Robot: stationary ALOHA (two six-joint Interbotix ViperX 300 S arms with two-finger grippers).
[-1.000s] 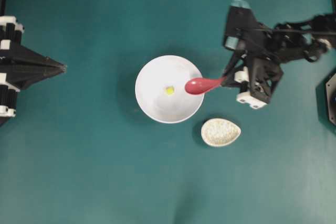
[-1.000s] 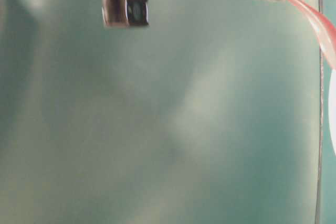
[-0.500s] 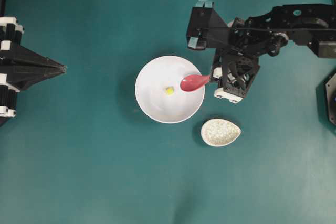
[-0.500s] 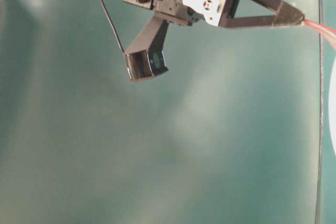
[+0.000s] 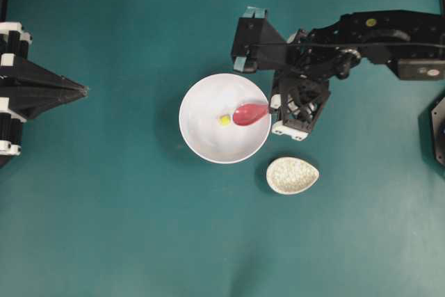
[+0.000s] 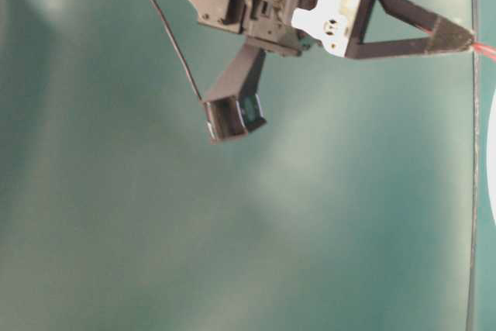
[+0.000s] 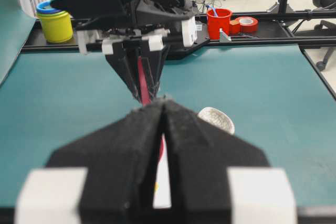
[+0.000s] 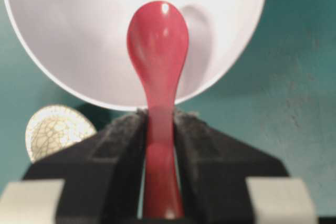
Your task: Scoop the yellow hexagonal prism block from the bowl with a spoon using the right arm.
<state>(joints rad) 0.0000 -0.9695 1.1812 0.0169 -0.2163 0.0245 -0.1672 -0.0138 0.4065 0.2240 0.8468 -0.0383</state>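
Two black arms flank a teal tabletop (image 5: pixel 104 206), where the right gripper (image 8: pixel 159 124) clamps the spoon (image 5: pixel 249 113) inside the white bowl (image 5: pixel 201 137), beside the yellow hexagonal prism block (image 5: pixel 224 120); the left gripper (image 5: pixel 82 90), pinched shut, sits well apart.

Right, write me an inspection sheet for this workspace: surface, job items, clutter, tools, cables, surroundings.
Surface: teal table, nothing spilled that shows.
Job items: white bowl near the middle; yellow hexagonal prism block lying inside it; red spoon with its scoop over the bowl, tip just short of the block.
Clutter: small speckled dish on the table beside the bowl.
Tools: right tool shut on the spoon's handle; left tool shut, holding nothing, parked at the left edge.
Cables: a thin black cable hangs from the right arm.
Surroundings: beyond the far edge, a yellow tub, a red cup and a roll of red tape.
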